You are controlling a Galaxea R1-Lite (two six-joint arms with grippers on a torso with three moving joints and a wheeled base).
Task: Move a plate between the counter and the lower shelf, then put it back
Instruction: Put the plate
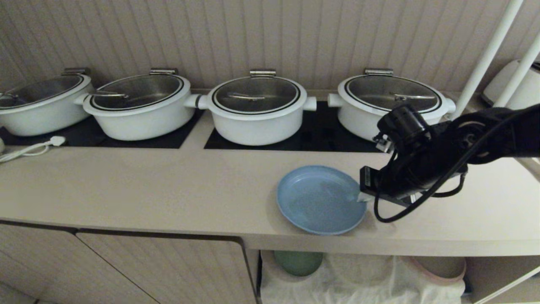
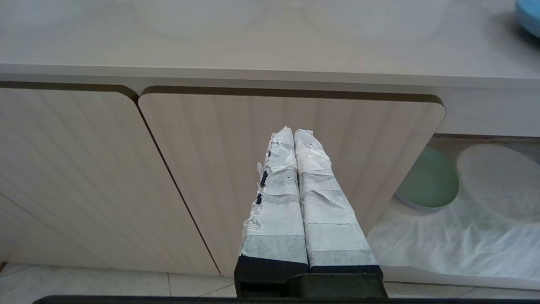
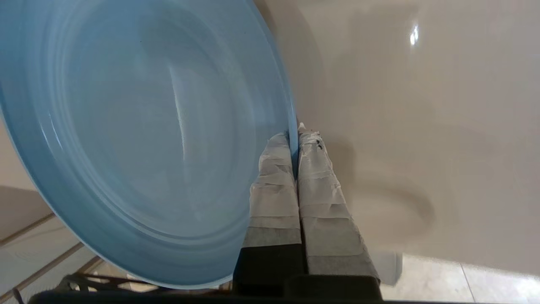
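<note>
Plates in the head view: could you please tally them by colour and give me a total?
Light-blue plate, on the counter, rim in the right pincer: 1
Green plate, on the lower shelf: 1
Beige pink-edged plate, lower shelf: 1
Total: 3

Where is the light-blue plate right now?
In the head view the plate is at the counter's front edge, right of centre, its right rim pinched by the right gripper, above the lower shelf.

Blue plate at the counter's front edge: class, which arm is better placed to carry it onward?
Right. The right gripper already pinches the blue plate by its rim; the left gripper hangs shut before a cabinet door.
</note>
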